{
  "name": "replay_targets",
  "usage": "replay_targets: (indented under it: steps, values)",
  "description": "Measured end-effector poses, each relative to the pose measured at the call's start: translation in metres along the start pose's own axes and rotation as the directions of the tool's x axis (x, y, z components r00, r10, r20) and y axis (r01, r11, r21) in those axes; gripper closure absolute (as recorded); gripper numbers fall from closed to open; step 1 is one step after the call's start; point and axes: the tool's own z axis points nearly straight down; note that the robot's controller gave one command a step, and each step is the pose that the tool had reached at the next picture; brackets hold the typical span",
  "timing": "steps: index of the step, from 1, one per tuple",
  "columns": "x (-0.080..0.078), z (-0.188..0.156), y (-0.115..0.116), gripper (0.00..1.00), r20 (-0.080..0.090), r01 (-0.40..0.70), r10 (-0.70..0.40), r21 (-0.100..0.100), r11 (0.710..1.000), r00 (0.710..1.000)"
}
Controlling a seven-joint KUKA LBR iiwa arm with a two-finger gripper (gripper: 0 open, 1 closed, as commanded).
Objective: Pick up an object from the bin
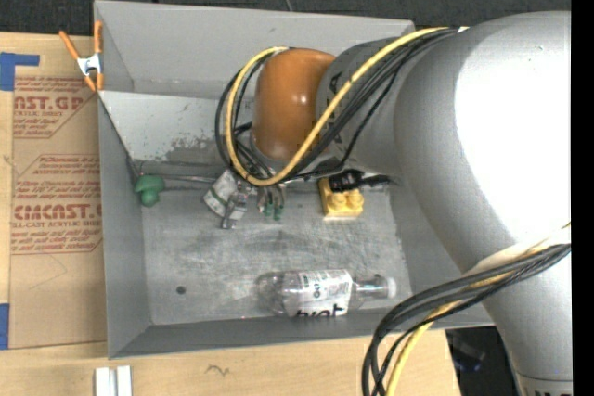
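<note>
Camera view: the end effector (249,202) is sitting low by the back of the bin (121,236), mostly hiding under the orange wrist cover (283,102) and cables. Open or closed, cannot tell. A small grey-white thing (223,193) is lying just beside it on the view's left, too unclear to identify. A yellow block (341,202) is lying near its other side, partly covered. A clear bottle (320,292) is lying well apart, toward the front wall.
</note>
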Motion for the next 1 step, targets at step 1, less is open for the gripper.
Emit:
replay_targets:
  steps: [1]
  values:
    - [0.0000,0.0000,-0.0001,1.00,0.000,0.000,0.000,0.000,1.000,1.000]
